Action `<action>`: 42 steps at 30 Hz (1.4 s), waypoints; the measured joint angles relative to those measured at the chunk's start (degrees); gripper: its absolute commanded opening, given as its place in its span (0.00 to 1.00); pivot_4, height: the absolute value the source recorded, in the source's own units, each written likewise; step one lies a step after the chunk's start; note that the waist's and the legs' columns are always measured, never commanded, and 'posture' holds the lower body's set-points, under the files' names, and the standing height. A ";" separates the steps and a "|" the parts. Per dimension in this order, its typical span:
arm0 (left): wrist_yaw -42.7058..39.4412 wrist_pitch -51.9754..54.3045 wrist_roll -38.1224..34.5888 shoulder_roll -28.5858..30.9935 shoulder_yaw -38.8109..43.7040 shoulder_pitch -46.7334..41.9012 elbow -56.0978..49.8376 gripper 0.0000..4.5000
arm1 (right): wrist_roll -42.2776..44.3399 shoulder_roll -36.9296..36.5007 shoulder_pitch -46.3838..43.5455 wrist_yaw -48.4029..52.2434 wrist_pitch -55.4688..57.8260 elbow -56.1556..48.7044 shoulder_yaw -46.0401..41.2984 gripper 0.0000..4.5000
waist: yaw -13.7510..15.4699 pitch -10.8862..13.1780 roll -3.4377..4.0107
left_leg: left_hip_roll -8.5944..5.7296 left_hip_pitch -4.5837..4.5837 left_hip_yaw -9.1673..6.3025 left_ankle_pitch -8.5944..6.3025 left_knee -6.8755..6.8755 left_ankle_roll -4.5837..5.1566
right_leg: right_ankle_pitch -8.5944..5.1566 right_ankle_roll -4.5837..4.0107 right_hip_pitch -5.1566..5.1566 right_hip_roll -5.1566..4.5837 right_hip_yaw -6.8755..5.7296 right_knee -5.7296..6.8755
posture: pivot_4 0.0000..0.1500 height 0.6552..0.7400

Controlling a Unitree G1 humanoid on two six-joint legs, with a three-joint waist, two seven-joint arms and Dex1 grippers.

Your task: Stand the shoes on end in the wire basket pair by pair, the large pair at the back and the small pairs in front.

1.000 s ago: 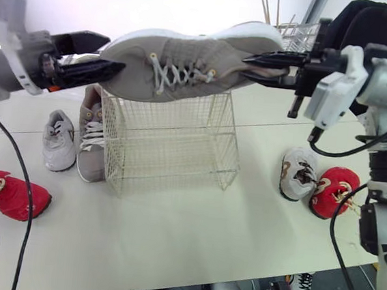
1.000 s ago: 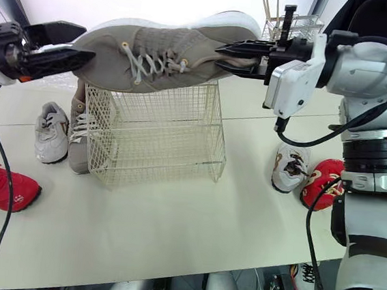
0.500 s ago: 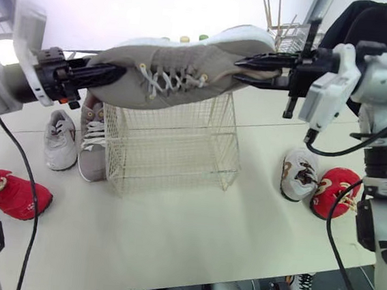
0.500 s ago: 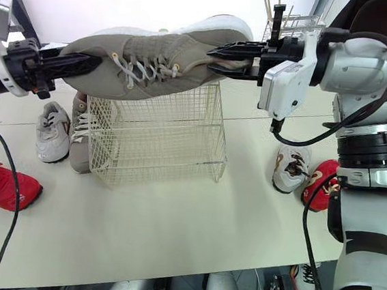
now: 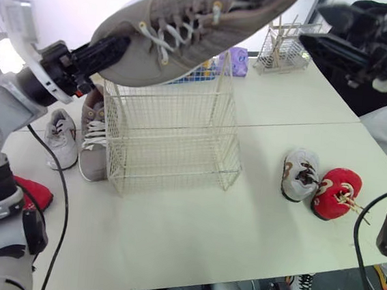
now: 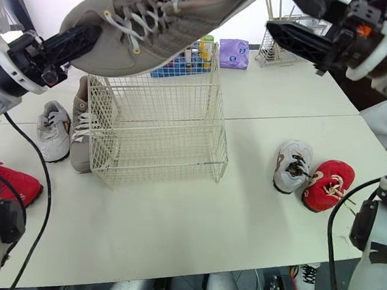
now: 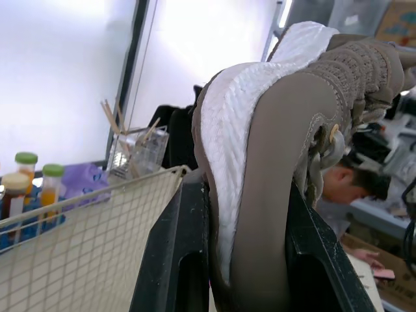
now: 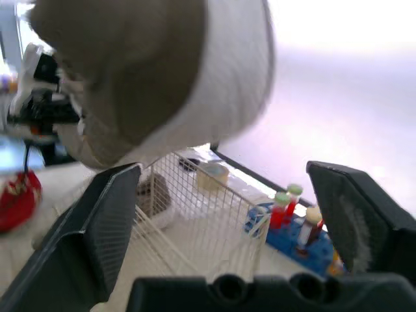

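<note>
Left gripper (image 5: 117, 47) is clamped on the toe of the large taupe shoe (image 5: 191, 21), pinched between both fingers, and that's the only hold on it: the right gripper (image 5: 311, 23) hangs spread wide and empty, off past the heel end and apart from the shoe. The shoe rides high and tilted, heel up, over the open top of the wire basket (image 5: 172, 150), which stands empty toward the left half of the tabletop (image 5: 192, 234). Its mate (image 5: 92, 142) lies just beside the basket's left wall, with a small grey shoe (image 5: 60, 140) next to that and a red shoe (image 5: 34, 195) by the left edge. The other small grey shoe (image 5: 299, 174) and the second red shoe (image 5: 336, 193) sit touching near the right edge. The risk here, I'd say: a long shoe gripped at one tip wants to swing or slide out as it's tipped on end, and a heel catching the rim could shove or topple that light basket, or drop the shoe in front rather than at the back
</note>
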 measured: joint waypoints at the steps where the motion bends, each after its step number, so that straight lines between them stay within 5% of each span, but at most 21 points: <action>1: 0.86 -0.34 -0.73 -0.59 0.05 0.17 -0.32 0.12 | 1.24 1.17 1.39 -0.70 1.23 -0.51 -0.57 0.99 | -0.16 0.00 0.00 | 0.00 0.00 0.01 0.00 0.01 0.00 | 0.00 0.00 -0.01 0.01 0.01 0.01 | 1.00 1.00; 8: 7.15 -1.92 -5.09 -5.45 -1.31 2.99 -3.44 0.12 | 5.46 17.76 3.90 -8.01 1.68 -3.00 -0.44 0.99 | -0.29 0.00 0.05 | -0.01 0.00 0.05 0.13 0.05 -0.18 | 0.01 0.01 -0.12 0.08 0.04 0.26 | 1.00 1.00; 26: 12.95 -5.72 -10.44 -6.34 -2.63 6.13 -5.32 0.12 | 4.98 28.04 -8.62 -7.42 -5.34 3.34 1.11 0.99 | -0.31 -0.01 0.03 | -0.01 -0.20 0.03 0.05 0.51 -0.07 | 0.04 0.06 -0.08 0.08 0.01 0.25 | 1.00 1.00; 34: 15.48 -7.23 -13.54 -6.61 -3.72 8.57 -6.95 0.12 | 3.89 28.62 -9.95 -6.07 -6.63 6.65 1.39 0.40 | -0.26 -0.01 0.04 | -0.02 -0.21 0.03 0.04 0.51 -0.07 | 0.04 0.06 -0.09 0.07 0.01 0.25 | 1.00 1.00; 39: 16.54 -8.09 -15.21 -5.19 -4.07 9.66 -8.08 0.12 | 3.65 28.66 -10.83 -5.43 -6.42 7.05 1.51 0.38 | -0.31 0.00 0.04 | -0.01 -0.22 0.03 0.04 0.50 -0.06 | 0.04 0.06 -0.10 0.07 0.01 0.24 | 1.00 1.00; 42: 16.21 -7.21 -15.54 -1.36 -4.83 10.45 -8.44 0.43 | 3.22 28.07 -11.02 -4.94 -5.95 7.05 1.98 0.38 | -0.33 0.00 0.04 | -0.01 -0.24 0.03 0.04 0.50 -0.06 | 0.04 0.06 -0.12 0.08 0.01 0.25 | 1.00 1.00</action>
